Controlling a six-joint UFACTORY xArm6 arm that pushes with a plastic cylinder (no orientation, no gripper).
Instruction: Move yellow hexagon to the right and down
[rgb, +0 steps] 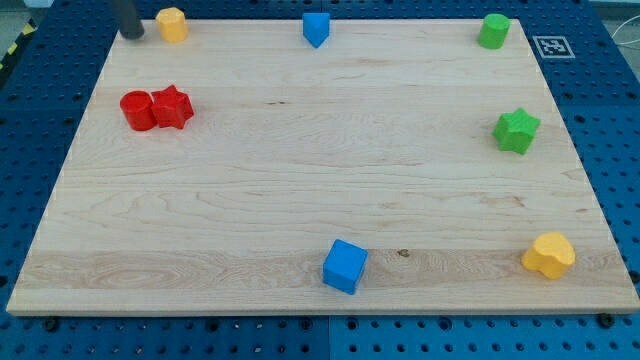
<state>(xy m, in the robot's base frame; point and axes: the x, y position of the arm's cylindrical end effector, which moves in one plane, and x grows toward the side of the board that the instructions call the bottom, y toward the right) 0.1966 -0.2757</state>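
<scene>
The yellow hexagon (172, 24) sits at the top left corner of the wooden board (320, 200). My tip (132, 35) is just to the view's left of it, a small gap apart, with the dark rod rising out of the view's top. A second yellow block (549, 255), heart-like in shape, lies at the bottom right corner.
A red cylinder (137, 110) and a red star (172, 107) touch each other at the left. A blue block (316, 29) is at top centre, a blue cube (345, 266) at bottom centre. A green cylinder (493, 31) is at top right, a green star (516, 130) at right.
</scene>
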